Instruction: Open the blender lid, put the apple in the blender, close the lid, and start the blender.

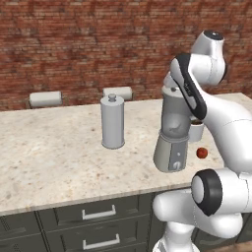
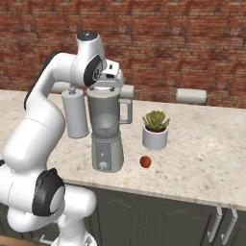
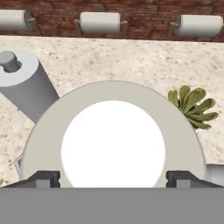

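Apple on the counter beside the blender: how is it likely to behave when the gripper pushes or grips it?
The apple is small and round, lying loose on the flat counter, so a sideways nudge would probably roll it. Its smooth curved skin may slip between narrow fingertips unless gripped across the middle. It looks rigid, likely light.

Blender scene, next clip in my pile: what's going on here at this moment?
The white arm has its gripper right above the blender lid, fingers spread to either side of the white centre cap. The lid is still on the blender, so nothing has been opened yet. The apple lies on the counter beside the blender's base, in front of a small potted plant. A tall grey canister stands on the blender's other side.
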Robot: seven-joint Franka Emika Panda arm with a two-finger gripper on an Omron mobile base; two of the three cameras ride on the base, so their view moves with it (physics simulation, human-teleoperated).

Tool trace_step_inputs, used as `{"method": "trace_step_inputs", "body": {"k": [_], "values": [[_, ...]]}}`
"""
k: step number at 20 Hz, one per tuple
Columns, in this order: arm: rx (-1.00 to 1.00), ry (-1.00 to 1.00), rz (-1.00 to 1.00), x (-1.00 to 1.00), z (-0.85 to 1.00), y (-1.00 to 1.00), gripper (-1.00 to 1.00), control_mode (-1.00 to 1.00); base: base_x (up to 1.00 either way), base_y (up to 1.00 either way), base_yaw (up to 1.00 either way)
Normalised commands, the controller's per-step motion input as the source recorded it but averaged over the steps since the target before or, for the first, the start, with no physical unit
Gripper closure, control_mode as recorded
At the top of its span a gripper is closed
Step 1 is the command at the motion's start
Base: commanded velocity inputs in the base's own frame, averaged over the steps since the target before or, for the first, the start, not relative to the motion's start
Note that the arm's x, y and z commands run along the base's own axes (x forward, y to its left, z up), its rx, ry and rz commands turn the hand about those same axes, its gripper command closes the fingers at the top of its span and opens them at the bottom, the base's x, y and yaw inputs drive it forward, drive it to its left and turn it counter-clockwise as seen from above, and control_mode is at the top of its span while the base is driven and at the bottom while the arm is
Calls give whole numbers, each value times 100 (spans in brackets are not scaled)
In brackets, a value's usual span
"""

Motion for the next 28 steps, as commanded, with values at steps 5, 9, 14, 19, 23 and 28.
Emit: {"method": "trace_step_inputs", "body": {"k": [5,9,14,19,23,28], "values": [[-4,-2,0,-3,79,0,100,-100,0,0,0],[-5,-5,0,-18,80,5,100,-100,0,0,0],[0,0,0,-61,7,48,100,-100,0,0,0],[0,0,0,-78,-23,73,100,-100,0,0,0],[0,0,0,-72,-42,77,100,-100,0,0,0],[0,1,0,-56,-50,74,100,-100,0,0,0]]}}
